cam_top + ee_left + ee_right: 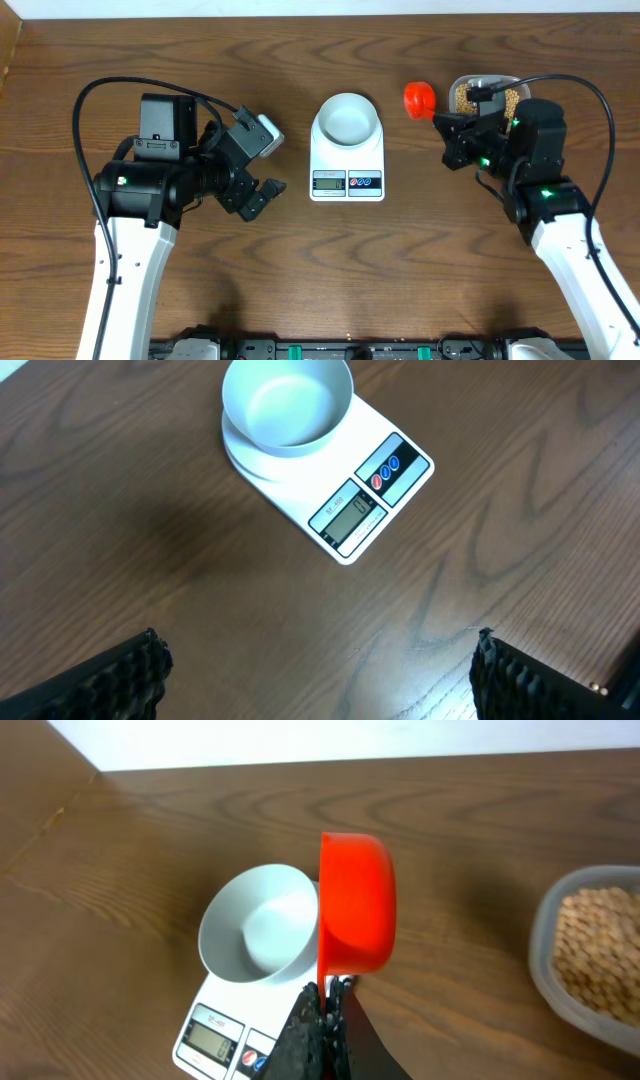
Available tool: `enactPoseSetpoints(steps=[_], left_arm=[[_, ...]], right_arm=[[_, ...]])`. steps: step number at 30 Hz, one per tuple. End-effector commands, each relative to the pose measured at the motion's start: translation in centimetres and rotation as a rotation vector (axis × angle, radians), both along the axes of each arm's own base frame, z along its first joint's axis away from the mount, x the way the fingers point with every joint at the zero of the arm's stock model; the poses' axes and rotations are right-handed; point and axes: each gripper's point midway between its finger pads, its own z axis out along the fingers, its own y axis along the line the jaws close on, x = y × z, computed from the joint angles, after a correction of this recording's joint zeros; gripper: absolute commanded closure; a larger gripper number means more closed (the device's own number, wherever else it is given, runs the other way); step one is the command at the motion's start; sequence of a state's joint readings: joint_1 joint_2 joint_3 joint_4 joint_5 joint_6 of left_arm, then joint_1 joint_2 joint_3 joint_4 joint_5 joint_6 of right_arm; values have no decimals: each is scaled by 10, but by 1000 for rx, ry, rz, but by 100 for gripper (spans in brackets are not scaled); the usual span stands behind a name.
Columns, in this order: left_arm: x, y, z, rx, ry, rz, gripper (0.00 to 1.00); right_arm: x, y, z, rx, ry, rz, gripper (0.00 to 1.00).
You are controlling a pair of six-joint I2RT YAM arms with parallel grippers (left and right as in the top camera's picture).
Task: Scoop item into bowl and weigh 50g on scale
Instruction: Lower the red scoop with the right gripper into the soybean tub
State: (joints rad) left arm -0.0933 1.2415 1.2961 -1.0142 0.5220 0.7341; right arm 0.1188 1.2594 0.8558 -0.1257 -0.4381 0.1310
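The white bowl (348,118) (287,405) (258,935) stands empty on the white scale (347,182) (375,495) (215,1040) at the table's middle. The item, tan beans (465,97) (600,950), lies in a clear tub (510,84) (545,920) at the back right. My right gripper (440,122) (328,1010) is shut on the handle of a red scoop (419,98) (355,905), which hangs between tub and bowl, tipped on its side. Its inside does not show. My left gripper (268,165) (320,680) stands open and holds nothing, left of the scale, above bare wood.
The table's back edge meets a white wall just behind the bowl and tub. A black cable loops from each arm. Both arm bases stand at the front edge.
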Motion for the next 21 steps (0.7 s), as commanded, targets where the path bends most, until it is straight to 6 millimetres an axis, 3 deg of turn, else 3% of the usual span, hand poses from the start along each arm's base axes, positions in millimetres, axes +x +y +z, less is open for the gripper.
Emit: enactPoseSetpoints(steps=[1, 9, 21], left_arm=[[0, -1, 10, -12, -29, -11, 2], [0, -1, 10, -12, -29, -11, 2], [0, -1, 10, -13, -28, -11, 2]], right_arm=[[-5, -13, 22, -35, -50, -51, 99], [-33, -20, 38, -45, -45, -73, 99], [-63, -51, 44, -129, -27, -216, 99]])
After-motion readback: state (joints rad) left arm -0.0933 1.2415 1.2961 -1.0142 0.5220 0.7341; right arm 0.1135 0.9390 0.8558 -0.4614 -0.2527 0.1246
